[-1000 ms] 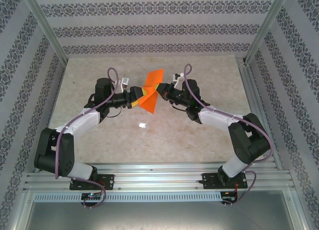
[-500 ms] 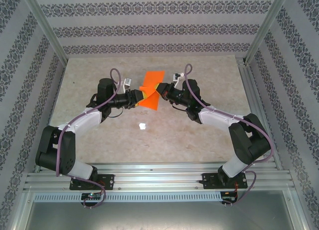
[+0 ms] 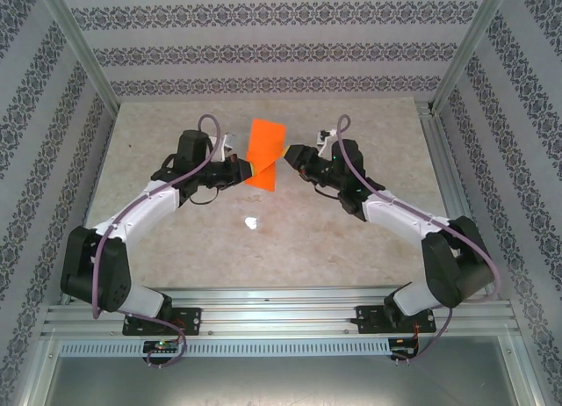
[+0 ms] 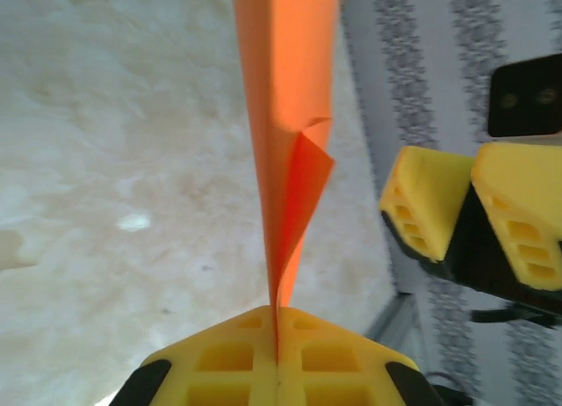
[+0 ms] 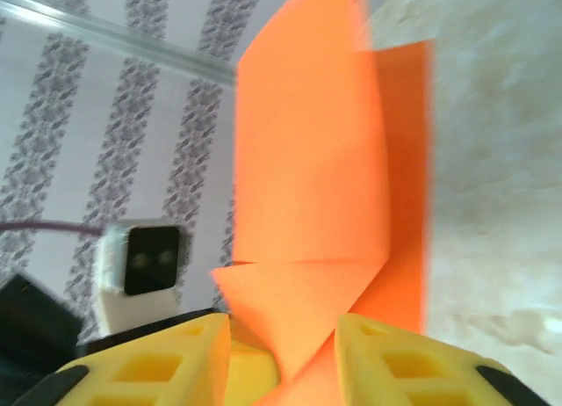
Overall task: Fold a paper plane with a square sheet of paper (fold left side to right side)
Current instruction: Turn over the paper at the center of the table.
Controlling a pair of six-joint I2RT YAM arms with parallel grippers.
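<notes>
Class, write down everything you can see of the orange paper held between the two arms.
The orange paper is thin, bright, plain and unmarked. It is already folded into layers with sharp creases, and a small triangular flap sits near the gripped end. It appears edge-on in the left wrist view. The left gripper has its jaws shut on one edge. The right gripper has its jaws open, with a folded corner lying just beyond them.

I see my left gripper [image 4: 277,325] clamped on the thin bright orange folded paper [image 4: 283,98], which stands edge-on with one flap curled. The right gripper [image 4: 467,208] is near, not touching.
</notes>
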